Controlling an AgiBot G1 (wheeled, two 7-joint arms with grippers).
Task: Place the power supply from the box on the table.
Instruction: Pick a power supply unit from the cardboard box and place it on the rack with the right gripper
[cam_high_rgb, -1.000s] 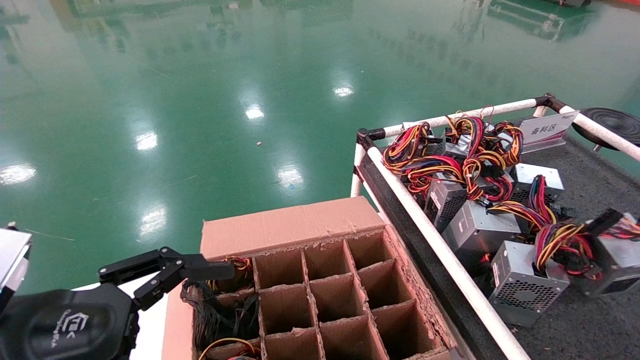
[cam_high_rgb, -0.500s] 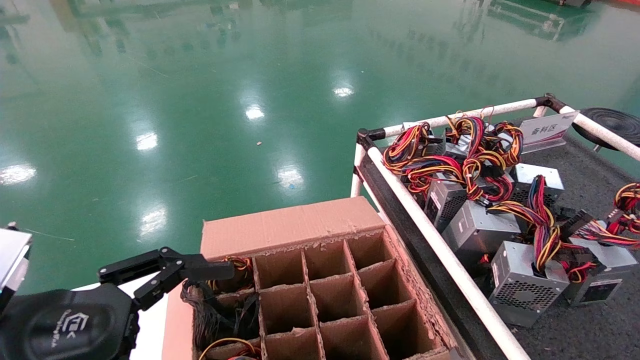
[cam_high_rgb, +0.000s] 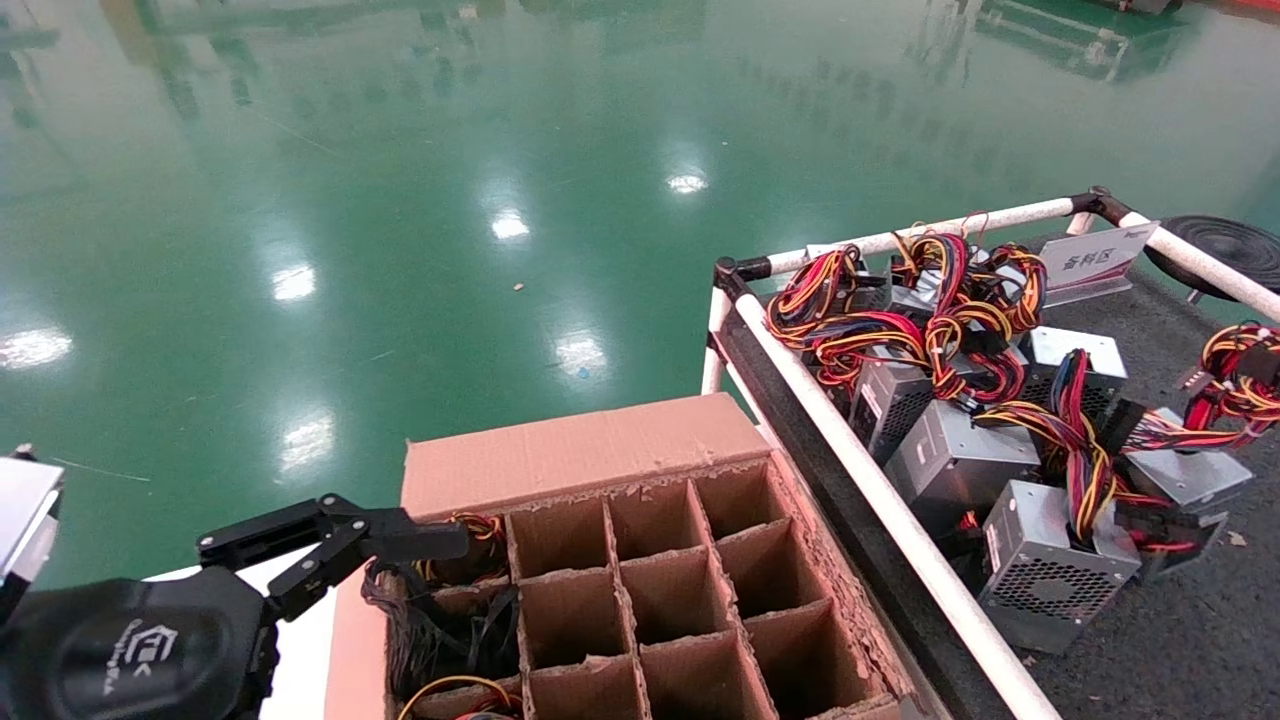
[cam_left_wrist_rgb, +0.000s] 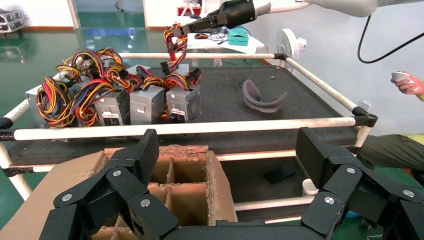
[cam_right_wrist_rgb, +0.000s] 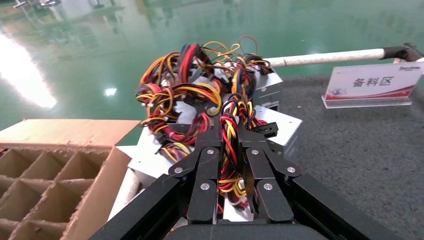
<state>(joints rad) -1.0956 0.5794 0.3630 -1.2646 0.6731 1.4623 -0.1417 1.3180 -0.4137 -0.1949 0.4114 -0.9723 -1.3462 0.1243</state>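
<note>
Holding a wire bundle over the table: right gripper (cam_right_wrist_rgb: 231, 150), pinched tight on the power supply's (cam_high_rgb: 1186, 476) red, yellow and black wires (cam_right_wrist_rgb: 229, 131).

Head view: the power supply sits tilted at the table's (cam_high_rgb: 1180, 640) near-right part, leaning against other grey units (cam_high_rgb: 960, 462) massed toward the box (cam_high_rgb: 590, 455); its wires rise to the picture's right edge, the right gripper itself out of sight there. Right wrist view shows the grip, and a white placard (cam_right_wrist_rgb: 375, 82) on the table. Left wrist view alone shows a dark curved strap (cam_left_wrist_rgb: 261, 97) lying on the table, well apart from the units. Left gripper (cam_high_rgb: 335, 540), fingers spread wide and empty, hangs at the box's far-left corner, beside black wires in a cell.
</note>
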